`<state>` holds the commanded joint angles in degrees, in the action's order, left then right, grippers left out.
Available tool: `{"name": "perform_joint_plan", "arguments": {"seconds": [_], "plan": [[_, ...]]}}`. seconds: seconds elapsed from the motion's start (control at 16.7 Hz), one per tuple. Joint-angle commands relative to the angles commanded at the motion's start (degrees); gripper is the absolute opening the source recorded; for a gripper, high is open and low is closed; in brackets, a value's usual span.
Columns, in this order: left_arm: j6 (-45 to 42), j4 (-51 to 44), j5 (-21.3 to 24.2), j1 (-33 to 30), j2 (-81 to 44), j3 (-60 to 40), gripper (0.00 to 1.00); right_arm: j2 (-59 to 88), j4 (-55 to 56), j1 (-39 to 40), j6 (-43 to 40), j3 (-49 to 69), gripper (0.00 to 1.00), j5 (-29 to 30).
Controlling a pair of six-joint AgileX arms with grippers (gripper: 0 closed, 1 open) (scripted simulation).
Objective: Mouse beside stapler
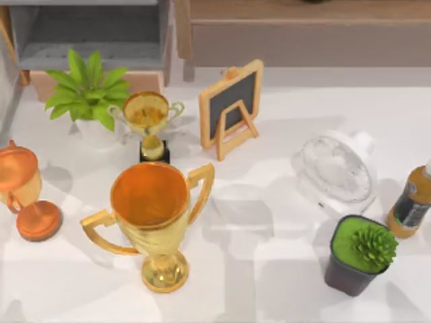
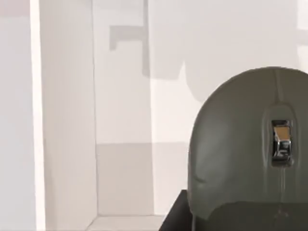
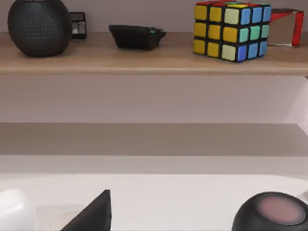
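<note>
Left wrist view: grey mouse [image 2: 250, 154] close under the camera, scroll wheel [image 2: 280, 139] facing up, white panels behind. Dark wedge of the left gripper [image 2: 174, 217] just beside the mouse's edge. Probably lined up this near for a grasp or a carry; contact not visible. Jaw state: cannot tell.

Top view, left to right on the table [image 1: 269, 269]:
- copper trophy [image 1: 23, 195] at the left edge
- leafy plant [image 1: 87, 94] toward the back
- small gold trophy [image 1: 147, 118] beside the plant
- large gold trophy [image 1: 151, 215] in front of it, tall with wide handles, the likeliest thing to clip on a low pass
- chalkboard easel [image 1: 231, 108]
- white fan [image 1: 337, 171]
- potted succulent [image 1: 357, 256]
- bottle [image 1: 412, 202] at the right edge

Bare patch in the middle front, between the large trophy and the succulent.

Right wrist view: wooden shelf [image 3: 144, 62] carrying a round speaker [image 3: 38, 21], a flat black object, possibly the stapler [image 3: 136, 36], and a colour cube [image 3: 231, 29]. Dark tip of the right gripper [image 3: 94, 214] low in frame, idle-looking. Jaw state: cannot tell.
</note>
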<state>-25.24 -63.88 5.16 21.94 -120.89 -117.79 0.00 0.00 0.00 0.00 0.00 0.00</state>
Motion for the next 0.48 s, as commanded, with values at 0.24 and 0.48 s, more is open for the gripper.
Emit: {"name": "perform_joint_plan", "arguments": {"seconds": [0.24, 0.48], "plan": [[-1.86, 4.19, -0.33, 2.54, 10.06, 11.81, 0.0, 0.0, 0.0, 0.0, 0.0, 0.0, 1.0, 0.0], [-3.66, 8.14, -1.02, 5.38, 18.29, 24.99, 0.0, 0.0, 0.0, 0.0, 0.0, 0.0, 1.0, 0.0]]}}
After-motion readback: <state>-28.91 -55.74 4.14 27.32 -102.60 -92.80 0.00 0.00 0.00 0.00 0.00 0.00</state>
